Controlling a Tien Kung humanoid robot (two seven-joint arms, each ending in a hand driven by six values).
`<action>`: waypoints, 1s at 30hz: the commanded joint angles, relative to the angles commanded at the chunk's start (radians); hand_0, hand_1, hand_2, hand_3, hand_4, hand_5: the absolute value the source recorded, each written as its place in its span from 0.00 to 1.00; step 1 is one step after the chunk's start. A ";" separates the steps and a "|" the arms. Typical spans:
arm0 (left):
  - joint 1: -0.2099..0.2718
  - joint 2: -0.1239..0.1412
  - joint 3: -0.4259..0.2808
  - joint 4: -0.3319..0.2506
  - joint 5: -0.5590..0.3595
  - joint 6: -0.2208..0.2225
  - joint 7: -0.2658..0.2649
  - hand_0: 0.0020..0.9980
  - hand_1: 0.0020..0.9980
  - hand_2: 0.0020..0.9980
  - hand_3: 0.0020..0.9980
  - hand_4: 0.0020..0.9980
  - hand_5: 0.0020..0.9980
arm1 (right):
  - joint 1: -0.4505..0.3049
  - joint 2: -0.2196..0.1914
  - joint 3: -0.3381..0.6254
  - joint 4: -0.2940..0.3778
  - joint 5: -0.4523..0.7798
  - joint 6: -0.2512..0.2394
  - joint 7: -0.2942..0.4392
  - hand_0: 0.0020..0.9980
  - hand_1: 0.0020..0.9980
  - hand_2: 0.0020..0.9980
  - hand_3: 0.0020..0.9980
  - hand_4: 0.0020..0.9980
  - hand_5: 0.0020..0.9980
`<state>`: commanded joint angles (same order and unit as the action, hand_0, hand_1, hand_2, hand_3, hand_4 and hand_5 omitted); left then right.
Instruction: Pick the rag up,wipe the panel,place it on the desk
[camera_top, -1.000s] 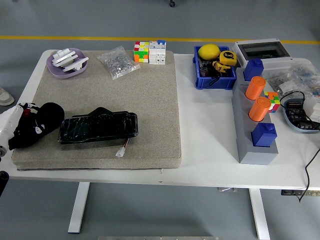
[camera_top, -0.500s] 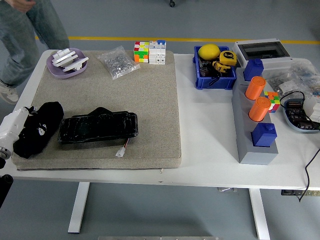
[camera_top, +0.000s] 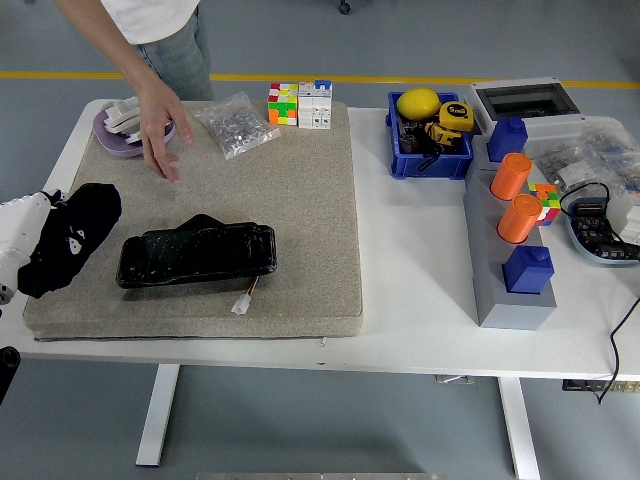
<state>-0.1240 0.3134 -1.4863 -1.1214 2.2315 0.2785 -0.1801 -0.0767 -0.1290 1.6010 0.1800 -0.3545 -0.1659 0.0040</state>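
Observation:
My left hand holds a black rag (camera_top: 70, 240) up over the left end of the grey mat (camera_top: 300, 200). My left hand (camera_top: 18, 245), white-covered, sits at the picture's left edge against the rag's left side. The black panel (camera_top: 197, 255) lies flat on the mat just right of the rag, with a white plug (camera_top: 241, 305) on a short wire at its front. A person's hand (camera_top: 160, 125) reaches down over the mat's far left, open, above the rag and apart from it. My right arm is out of view.
A purple dish (camera_top: 118, 145) with white parts, a clear bag of small parts (camera_top: 236, 123) and two cubes (camera_top: 299, 104) stand at the mat's far edge. A blue bin (camera_top: 428, 150), a grey block with orange cylinders (camera_top: 515, 200) and a cluttered tray (camera_top: 600, 235) stand on the right.
A person has walked in at the far left and reached a hand down over the mat. The rag and my left hand have shifted slightly; the rag now sits a little higher.

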 joint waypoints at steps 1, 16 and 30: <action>0.004 -0.003 0.008 -0.014 0.003 0.002 0.003 0.24 0.32 0.55 0.48 0.14 0.00 | 0.000 0.000 0.001 0.000 0.000 0.000 0.000 0.77 0.64 0.68 0.60 1.00 0.49; 0.014 -0.021 0.073 -0.050 0.016 0.014 0.007 0.24 0.31 0.55 0.48 0.15 0.00 | 0.004 -0.005 0.030 0.000 -0.023 -0.001 0.003 0.77 0.64 0.68 0.60 1.00 0.49; 0.017 -0.055 0.134 -0.090 0.013 0.023 0.005 0.24 0.30 0.55 0.48 0.15 0.00 | 0.004 -0.006 0.051 0.000 -0.042 0.001 0.005 0.77 0.64 0.68 0.60 1.00 0.49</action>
<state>-0.1069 0.2585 -1.3525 -1.2114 2.2449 0.3012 -0.1746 -0.0726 -0.1354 1.6519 0.1800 -0.3966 -0.1645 0.0092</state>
